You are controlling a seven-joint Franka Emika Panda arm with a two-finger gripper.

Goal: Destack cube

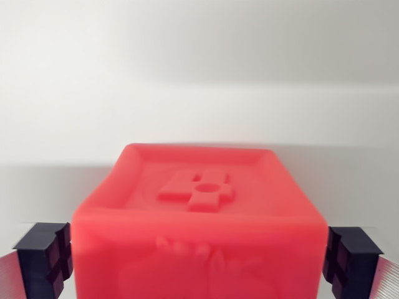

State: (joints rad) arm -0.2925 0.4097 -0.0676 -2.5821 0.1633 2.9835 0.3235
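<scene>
A red cube (pixel 199 212) fills the lower middle of the wrist view, its top face showing a raised cross-shaped emboss with a small hole. My gripper (pixel 198 261) straddles it. The black left pad (pixel 45 258) sits against the cube's left side and the black right pad (pixel 349 261) against its right side, with no gap showing on either side. The gripper looks shut on the cube. The cube's underside and anything beneath it are hidden. The picture is slightly blurred.
Behind the cube lies a plain white surface (pixel 199 112) rising to a pale wall (pixel 199 31). No other object shows in this view.
</scene>
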